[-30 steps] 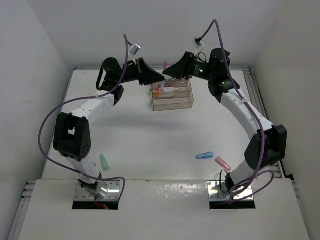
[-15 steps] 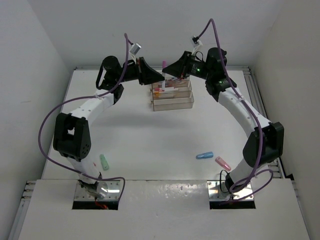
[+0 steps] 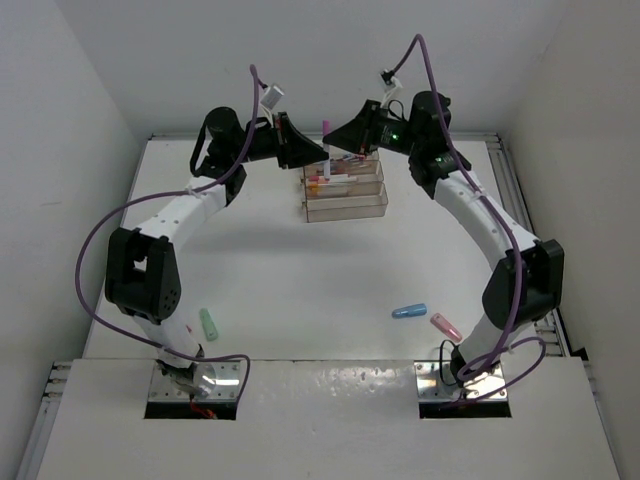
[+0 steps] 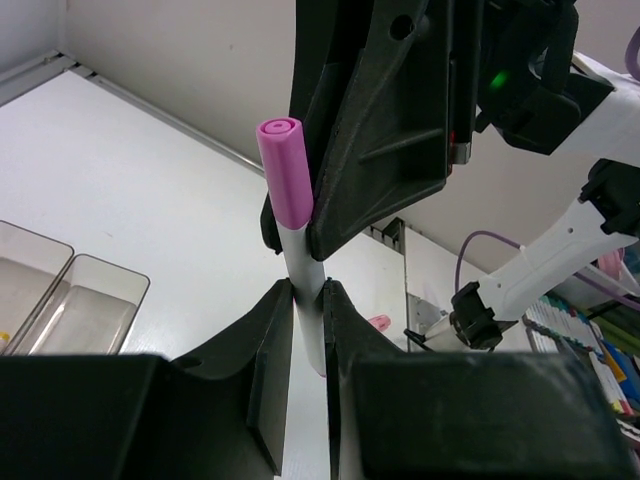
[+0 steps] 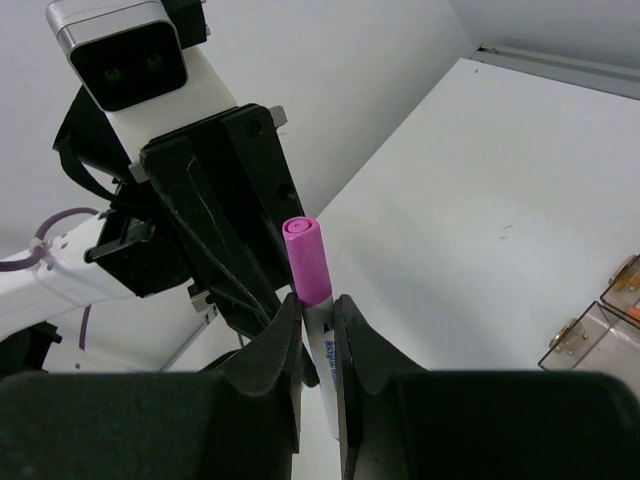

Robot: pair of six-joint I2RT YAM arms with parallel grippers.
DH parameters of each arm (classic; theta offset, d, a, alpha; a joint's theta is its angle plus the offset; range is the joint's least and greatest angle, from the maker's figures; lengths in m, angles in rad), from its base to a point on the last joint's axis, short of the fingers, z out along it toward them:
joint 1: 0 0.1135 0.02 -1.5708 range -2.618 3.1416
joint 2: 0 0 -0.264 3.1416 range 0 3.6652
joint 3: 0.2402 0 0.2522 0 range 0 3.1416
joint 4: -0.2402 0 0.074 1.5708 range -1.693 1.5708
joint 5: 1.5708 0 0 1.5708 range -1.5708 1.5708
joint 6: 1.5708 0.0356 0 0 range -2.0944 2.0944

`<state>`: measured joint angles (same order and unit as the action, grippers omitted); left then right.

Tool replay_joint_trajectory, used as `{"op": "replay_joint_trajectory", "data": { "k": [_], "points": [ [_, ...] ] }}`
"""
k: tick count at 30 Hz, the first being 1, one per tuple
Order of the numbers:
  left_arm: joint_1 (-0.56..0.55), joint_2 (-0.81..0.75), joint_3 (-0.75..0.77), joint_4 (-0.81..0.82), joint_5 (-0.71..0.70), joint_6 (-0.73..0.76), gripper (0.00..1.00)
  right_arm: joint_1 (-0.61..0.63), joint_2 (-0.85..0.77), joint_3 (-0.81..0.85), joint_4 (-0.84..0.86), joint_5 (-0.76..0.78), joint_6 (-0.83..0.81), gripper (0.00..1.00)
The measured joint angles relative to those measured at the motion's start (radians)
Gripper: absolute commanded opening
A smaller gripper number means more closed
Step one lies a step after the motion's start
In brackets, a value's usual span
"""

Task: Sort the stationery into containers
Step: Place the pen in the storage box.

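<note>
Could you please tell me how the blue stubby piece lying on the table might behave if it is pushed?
The blue piece looks rounded and tube-like, so it would probably roll if nudged across its length. It is small, so likely light and easily sent skidding on the smooth table, perhaps toward the pink piece nearby.

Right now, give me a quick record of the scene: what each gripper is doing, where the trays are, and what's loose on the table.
left gripper: shut on the white barrel of the pink-capped marker
right gripper: shut on the same marker, just under its cap
marker pose: upright, cap up, raised near the trays' far side
trays: far middle of the table, pens in the rear ones
loose items: green piece near the left arm's base; blue piece and pink piece near the right arm's base
</note>
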<state>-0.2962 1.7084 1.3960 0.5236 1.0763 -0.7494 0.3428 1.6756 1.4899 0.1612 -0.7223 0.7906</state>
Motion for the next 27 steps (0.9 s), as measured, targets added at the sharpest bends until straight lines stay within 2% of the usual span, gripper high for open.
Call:
{"op": "replay_joint_trajectory", "data": {
  "k": [2,3,5,7,9,13,18,23,27],
  "points": [
    [0.0,0.0,0.002,-0.011,0.0,0.01,0.02,0.0,0.003,0.003,-0.004,-0.003,-0.006,0.0],
    [0.001,0.0,0.002,-0.018,0.0,0.015,0.12,0.0,0.005,0.005,-0.009,-0.003,-0.013,0.0],
    [0.002,0.0,0.007,-0.045,0.001,0.04,0.47,0.0,0.006,0.011,-0.024,-0.003,-0.036,0.0],
    [0.002,-0.002,0.018,-0.084,0.006,0.081,0.64,0.0,0.011,0.023,-0.057,-0.002,-0.073,0.0],
    [0.006,-0.01,0.02,-0.134,0.002,0.121,0.71,0.0,0.011,0.031,-0.087,0.0,-0.116,0.0],
    [0.047,-0.042,0.008,-0.205,-0.021,0.185,0.73,-0.01,0.011,0.047,-0.14,0.003,-0.215,0.0],
    [0.167,-0.07,-0.011,-0.238,-0.055,0.219,0.73,-0.032,0.035,0.107,-0.263,0.019,-0.423,0.0],
    [0.272,-0.07,-0.014,-0.272,-0.079,0.244,0.73,-0.023,0.16,0.285,-0.425,0.073,-0.877,0.0],
    [0.307,-0.07,-0.035,-0.278,-0.087,0.256,0.73,0.008,0.286,0.379,-0.495,0.142,-1.196,0.0]
  ]
}}
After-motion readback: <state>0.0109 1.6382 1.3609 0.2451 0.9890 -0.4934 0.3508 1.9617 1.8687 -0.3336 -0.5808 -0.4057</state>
